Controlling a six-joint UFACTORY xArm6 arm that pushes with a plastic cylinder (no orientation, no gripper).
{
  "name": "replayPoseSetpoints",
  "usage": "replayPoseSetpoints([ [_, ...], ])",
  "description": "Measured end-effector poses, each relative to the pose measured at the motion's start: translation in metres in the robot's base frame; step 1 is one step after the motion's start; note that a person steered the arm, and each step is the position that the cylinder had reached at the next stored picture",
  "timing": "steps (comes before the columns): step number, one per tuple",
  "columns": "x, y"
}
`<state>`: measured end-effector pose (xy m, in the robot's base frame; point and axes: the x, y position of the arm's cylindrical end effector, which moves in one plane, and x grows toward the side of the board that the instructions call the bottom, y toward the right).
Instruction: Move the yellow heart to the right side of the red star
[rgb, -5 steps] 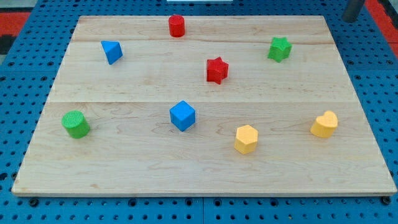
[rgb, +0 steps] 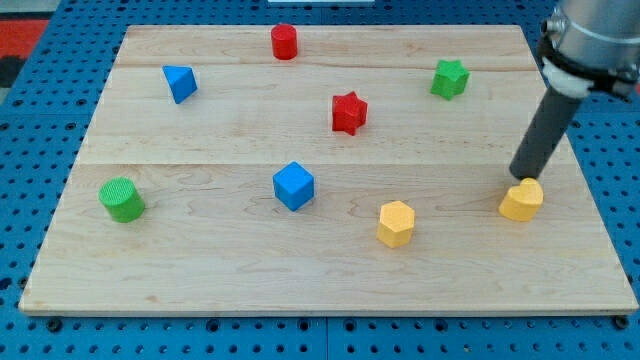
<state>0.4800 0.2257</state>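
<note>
The yellow heart lies near the view's right edge of the wooden board, low down. The red star sits near the board's middle, up and to the left of the heart. My tip stands right at the heart's upper edge, touching or almost touching it. The dark rod slants up to the view's top right corner.
A yellow hexagon lies left of the heart. A blue cube is at the centre, a green cylinder at the left, a blue triangle upper left, a red cylinder at the top, a green star upper right.
The rod has come down from the view's top right corner into the board; its tip now stands at the yellow heart's upper edge. The blocks have not moved.
</note>
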Motion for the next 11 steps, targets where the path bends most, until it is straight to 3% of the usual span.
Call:
replayPoseSetpoints([
  [2,0.066,0.078],
  [3,0.064,0.018],
  [4,0.050,-0.049],
  [5,0.024,-0.072],
  [7,-0.007,-0.069],
  [9,-0.012,-0.018],
  [10,-0.035,-0.018],
  [11,-0.058,-0.057],
])
